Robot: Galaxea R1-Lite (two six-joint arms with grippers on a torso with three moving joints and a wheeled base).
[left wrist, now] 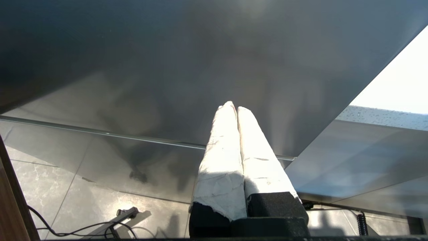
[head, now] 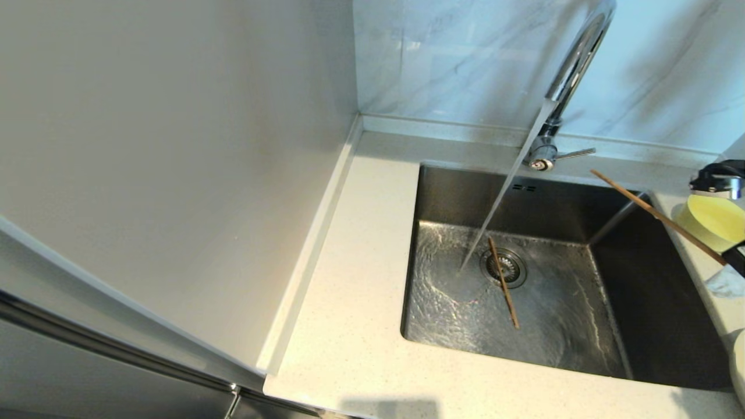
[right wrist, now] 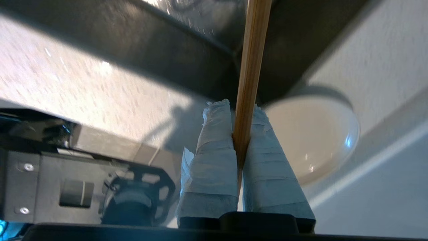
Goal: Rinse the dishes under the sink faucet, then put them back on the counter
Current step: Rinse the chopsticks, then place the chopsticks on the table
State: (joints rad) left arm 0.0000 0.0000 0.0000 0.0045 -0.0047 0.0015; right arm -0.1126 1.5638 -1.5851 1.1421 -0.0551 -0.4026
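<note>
Holding one chopstick (right wrist: 249, 83) pinched in our right gripper (right wrist: 241, 134) beside the sink (head: 611, 326), we saw water running, its twin (head: 503, 283) lying by the drain, and the bowl (head: 713, 221) and plate (right wrist: 311, 140) waiting on the bench (head: 349, 326).

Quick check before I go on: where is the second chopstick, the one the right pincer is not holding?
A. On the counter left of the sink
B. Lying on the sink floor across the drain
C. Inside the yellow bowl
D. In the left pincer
B: the loose chopstick lies on the wet floor of the sink, crossing the drain strainer beside the running water.
</note>
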